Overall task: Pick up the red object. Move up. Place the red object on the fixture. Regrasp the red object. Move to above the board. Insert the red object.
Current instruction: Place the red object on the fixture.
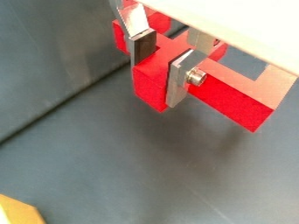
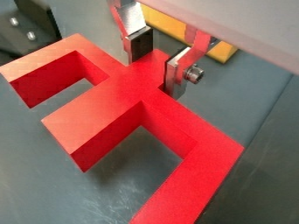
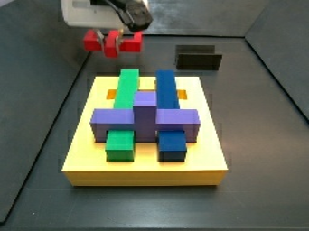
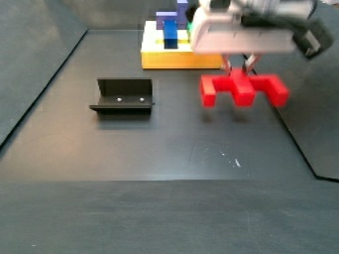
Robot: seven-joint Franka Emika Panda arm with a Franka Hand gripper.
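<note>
The red object, a bar with short prongs, hangs a little above the dark floor with its shadow under it. It also shows in a side view near the back wall. My gripper comes down onto it from above. In both wrist views my gripper is shut on the red object's middle bar, one silver finger on each side. The black fixture stands apart and holds nothing. The yellow board bears green, blue and purple blocks.
Dark walls enclose the floor on the left, right and back in both side views. A purple cross-shaped block lies across the green and blue bars on the board. A yellow board edge shows behind my fingers.
</note>
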